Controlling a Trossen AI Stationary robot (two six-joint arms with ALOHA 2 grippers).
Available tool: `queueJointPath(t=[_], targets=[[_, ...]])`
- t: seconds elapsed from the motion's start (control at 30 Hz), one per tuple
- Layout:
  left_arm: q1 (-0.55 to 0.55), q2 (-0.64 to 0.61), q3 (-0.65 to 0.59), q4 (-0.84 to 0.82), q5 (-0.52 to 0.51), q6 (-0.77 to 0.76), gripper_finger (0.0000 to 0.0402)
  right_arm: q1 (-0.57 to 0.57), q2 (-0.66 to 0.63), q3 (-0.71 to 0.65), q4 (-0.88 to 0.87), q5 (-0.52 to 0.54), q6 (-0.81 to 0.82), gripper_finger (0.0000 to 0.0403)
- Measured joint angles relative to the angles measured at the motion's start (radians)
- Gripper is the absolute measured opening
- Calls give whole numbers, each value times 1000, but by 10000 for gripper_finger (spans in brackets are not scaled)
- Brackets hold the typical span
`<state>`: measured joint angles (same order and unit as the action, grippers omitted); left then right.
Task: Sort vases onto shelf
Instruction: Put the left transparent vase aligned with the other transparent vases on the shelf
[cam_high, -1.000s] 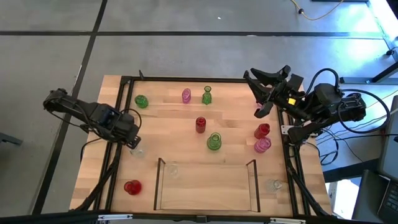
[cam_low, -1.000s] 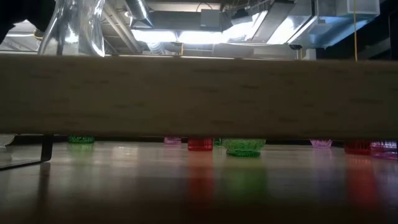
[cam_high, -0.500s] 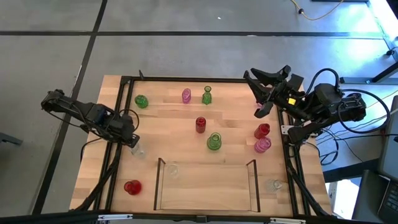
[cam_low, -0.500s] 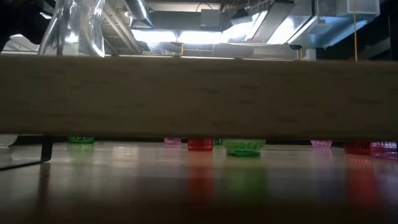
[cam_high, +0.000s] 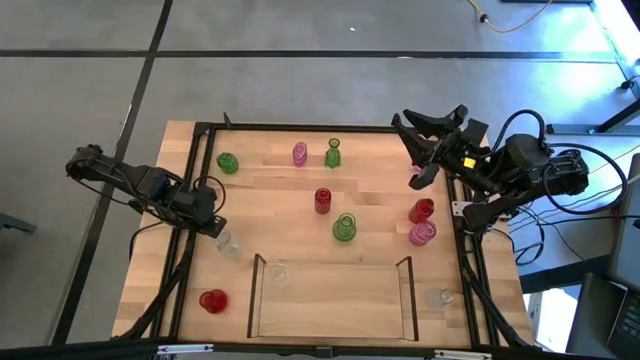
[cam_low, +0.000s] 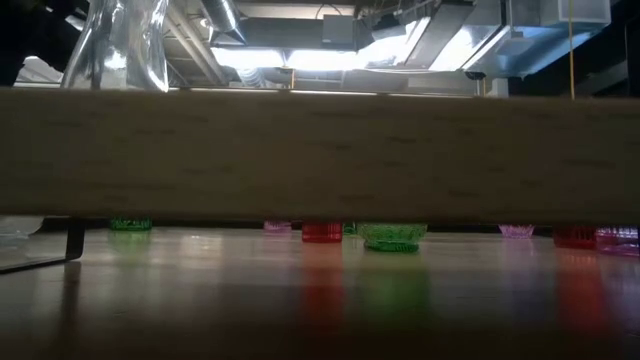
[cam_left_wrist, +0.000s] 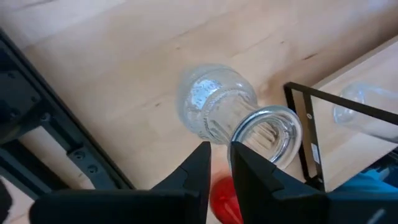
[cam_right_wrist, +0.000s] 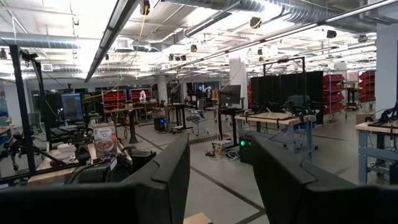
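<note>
While the left gripper (cam_left_wrist: 216, 163) has its fingers nearly together above the clear vase's (cam_left_wrist: 239, 116) rim, just outside the shelf (cam_high: 256, 262), we advise gripping it, lifting slowly and keeping it upright. The right gripper (cam_right_wrist: 217, 180) waits, fingers apart.

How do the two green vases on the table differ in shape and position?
The green vase near the centre is wide and bowl-like; the green vase at the far edge is slimmer, with a narrow neck. The centre one stands close to the shelf; the far one stands beside a pink vase. Both are translucent and off the shelf.
</note>
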<state>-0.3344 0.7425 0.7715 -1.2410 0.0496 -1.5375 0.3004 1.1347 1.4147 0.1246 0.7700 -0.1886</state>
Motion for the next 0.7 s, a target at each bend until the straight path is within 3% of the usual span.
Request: queueJointPath(t=[0.2,0.43,0.7], targets=[[0,-37,-1,20,-49,-8,87,0,0,0,0,0,0,152],[0,-38,-1,37,-35,-18,143,0,0,0,0,0,1,152],[0,-28,0,78,2,9,150,0,0,0,0,0,1,152]])
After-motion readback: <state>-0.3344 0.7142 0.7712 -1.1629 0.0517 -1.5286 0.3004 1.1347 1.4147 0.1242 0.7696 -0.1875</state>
